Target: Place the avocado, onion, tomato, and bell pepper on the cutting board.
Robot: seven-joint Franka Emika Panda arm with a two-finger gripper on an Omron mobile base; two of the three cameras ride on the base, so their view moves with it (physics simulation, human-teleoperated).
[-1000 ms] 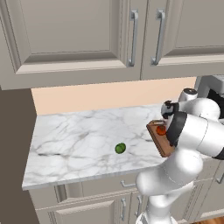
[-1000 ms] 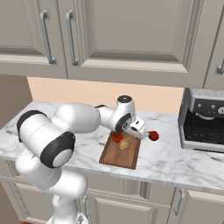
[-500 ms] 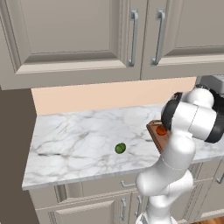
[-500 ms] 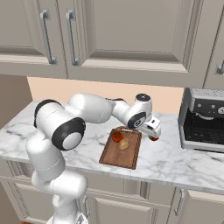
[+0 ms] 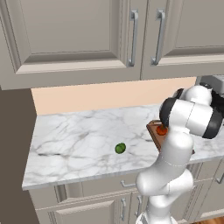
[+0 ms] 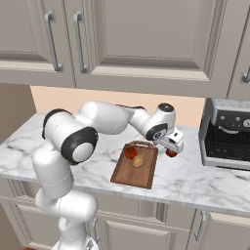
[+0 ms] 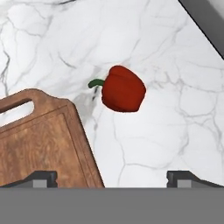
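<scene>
- Since a second ago, the white arm has swung rightward from over the board, carrying the two-finger gripper [image 6: 172, 146] out past the board's right edge to hang above the bell pepper.
- White marble countertop with grey veins [image 5: 78, 140] runs under grey-beige wall cabinets [image 6: 146, 39], with a dark coffee machine [image 6: 227, 134] at its right end.
- Flat rectangular reddish-brown wooden cutting board with a darker rim and a handle slot [image 6: 132, 173] lies on the counter; its handle corner shows in the hand view [image 7: 39, 144].
- Glossy red bell pepper with a short green stem [image 7: 122, 89] lies on bare marble just beside the board's corner, off the wood; in the right base view it peeks out below the gripper [image 6: 171, 153].
- Small round red-orange tomato [image 6: 130, 153] sits on the board near its handle end, also seen past the arm [image 5: 162, 130].
- Small tan-yellow onion [image 6: 139, 160] rests on the board just beside the tomato.
- Small glossy dark-green avocado [image 5: 120, 148] lies on the open counter, well apart from the board, to its left.
- Gripper's dark fingertips [image 7: 41, 178] stand spread wide, holding nothing, with the pepper lying between and beyond them.
</scene>
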